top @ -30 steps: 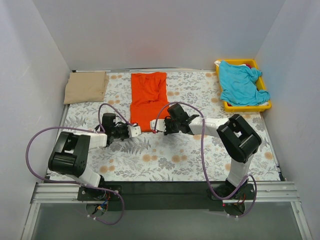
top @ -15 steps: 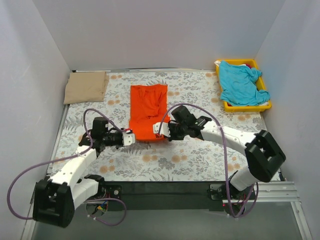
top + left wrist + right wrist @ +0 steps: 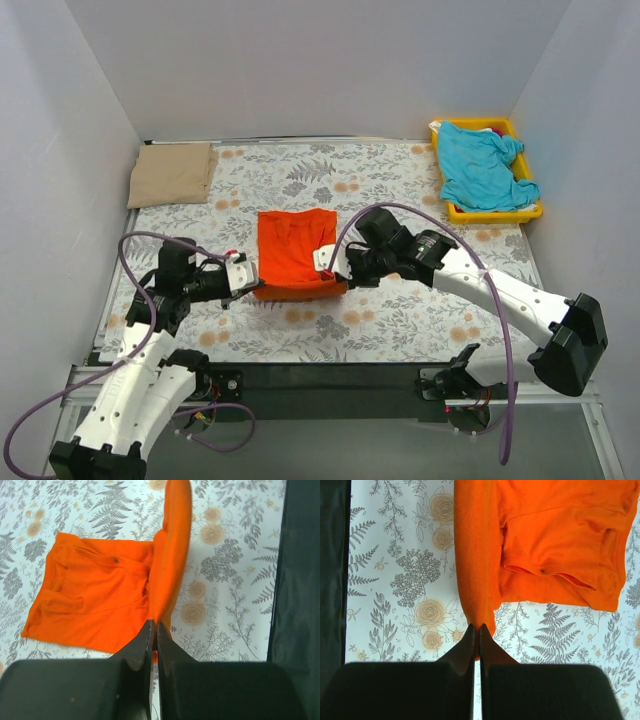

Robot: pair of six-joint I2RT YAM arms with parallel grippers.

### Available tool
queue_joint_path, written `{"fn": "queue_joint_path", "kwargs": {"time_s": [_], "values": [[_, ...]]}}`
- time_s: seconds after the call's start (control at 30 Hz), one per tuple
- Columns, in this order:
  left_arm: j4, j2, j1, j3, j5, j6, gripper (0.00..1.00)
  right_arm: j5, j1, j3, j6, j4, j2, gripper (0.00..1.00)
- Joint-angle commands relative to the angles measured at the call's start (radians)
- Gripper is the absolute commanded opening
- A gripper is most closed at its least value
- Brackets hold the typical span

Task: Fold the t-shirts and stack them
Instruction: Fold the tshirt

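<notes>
Where near edge of orange-red t-shirt (image 3: 295, 250) rises off fern-print cloth (image 3: 400, 180) mid-table, left gripper (image 3: 154, 626) and right gripper (image 3: 476, 628) each pinch it, fingers closed on fabric. Far-left corner: beige t-shirt (image 3: 172, 172), folded. Far right: turquoise t-shirt (image 3: 480, 165) heaped in yellow tray (image 3: 495, 214).

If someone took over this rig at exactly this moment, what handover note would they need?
Left claw: shut on the orange shirt, at its near edge.
Right claw: shut on the same edge, other corner.
That edge is lifted off the flowered cloth; the rest lies flat.
Tan shirt lies folded, far left corner.
Blue shirt sits crumpled in the yellow tray.
Left: finish the orange fold, fold the blue shirt, stack all three.
</notes>
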Motion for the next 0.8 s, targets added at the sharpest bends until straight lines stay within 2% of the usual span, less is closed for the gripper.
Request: {"fn": "queue_joint_path", "kwargs": {"time_s": [0.0,0.17,0.4,0.57,0.77], "values": [[0.115,0.054,0.002,0.068,-0.044,-0.16,0.0,0.008,-0.029,0.1,-0.018,-0.035,0.03,0.01],[0.264,0.185,0.023,0.103,-0.046,-0.182,0.0,-0.006,-0.088,0.195,-0.056,-0.035,0.123,0.01],[0.413,0.416,0.138,0.189,0.01,-0.191,0.0,-0.064,-0.195,0.344,-0.136,-0.035,0.273,0.01],[0.516,0.583,0.149,0.238,-0.006,-0.22,0.0,-0.087,-0.26,0.465,-0.202,-0.033,0.444,0.01],[0.742,0.803,0.163,0.281,-0.043,-0.289,0.0,-0.112,-0.327,0.653,-0.246,-0.03,0.669,0.01]]}}
